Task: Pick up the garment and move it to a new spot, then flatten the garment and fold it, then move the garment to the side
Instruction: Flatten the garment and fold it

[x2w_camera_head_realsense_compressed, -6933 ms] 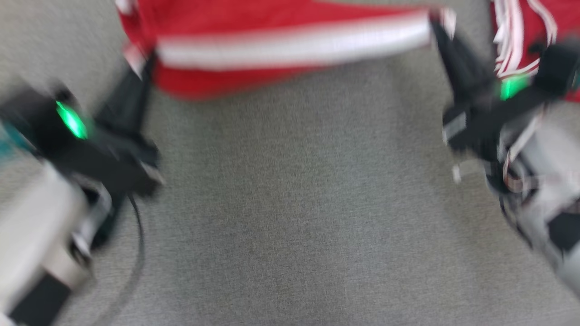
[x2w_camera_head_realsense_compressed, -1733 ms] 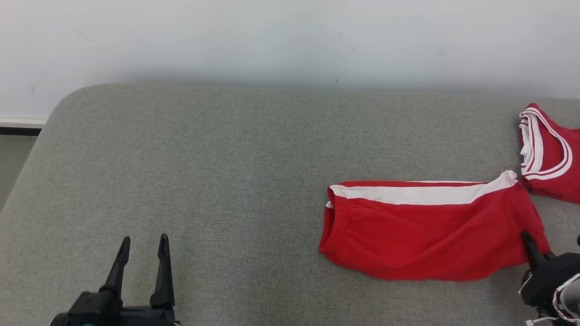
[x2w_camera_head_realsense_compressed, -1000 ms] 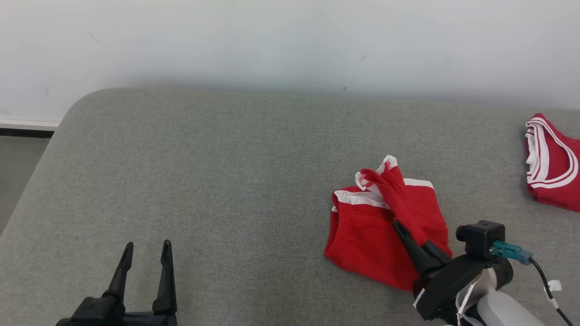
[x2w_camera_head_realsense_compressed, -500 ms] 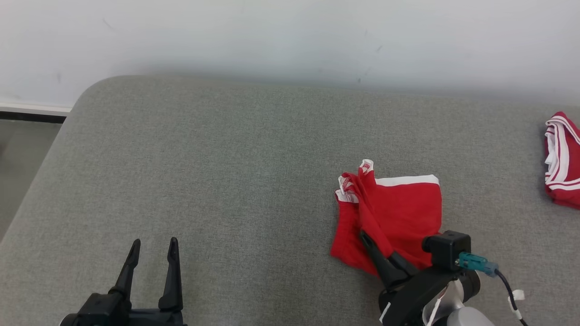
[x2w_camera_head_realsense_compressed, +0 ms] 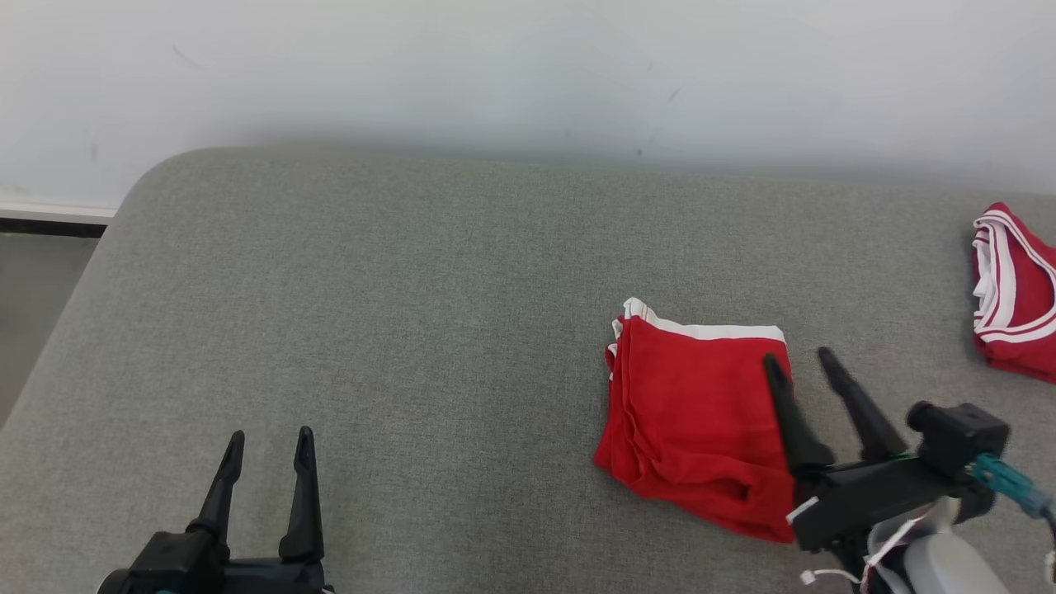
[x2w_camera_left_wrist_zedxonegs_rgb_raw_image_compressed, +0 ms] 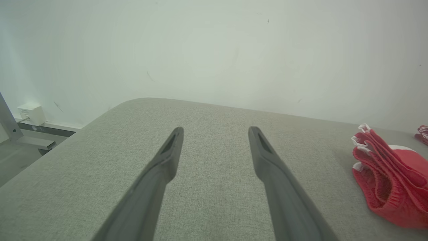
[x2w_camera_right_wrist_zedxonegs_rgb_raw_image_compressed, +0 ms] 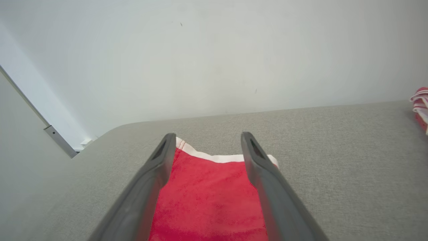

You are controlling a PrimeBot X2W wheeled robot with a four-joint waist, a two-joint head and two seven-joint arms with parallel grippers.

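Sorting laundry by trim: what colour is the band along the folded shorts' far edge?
White; the band edges the red shorts, clearest in the head view.

likely a plain test room or lab: a wide padded surface in grey woven fabric point(x2w_camera_head_realsense_compressed: 396, 330), rounded at the corner, stands against a scuffed white painted wall point(x2w_camera_head_realsense_compressed: 495, 66). low by that wall sit a small white plastic box point(x2w_camera_left_wrist_zedxonegs_rgb_raw_image_compressed: 31, 113) and a slanted grey metal bar point(x2w_camera_left_wrist_zedxonegs_rgb_raw_image_compressed: 8, 118). a folded red-and-white cloth garment point(x2w_camera_head_realsense_compressed: 697, 412) lies on the fabric.
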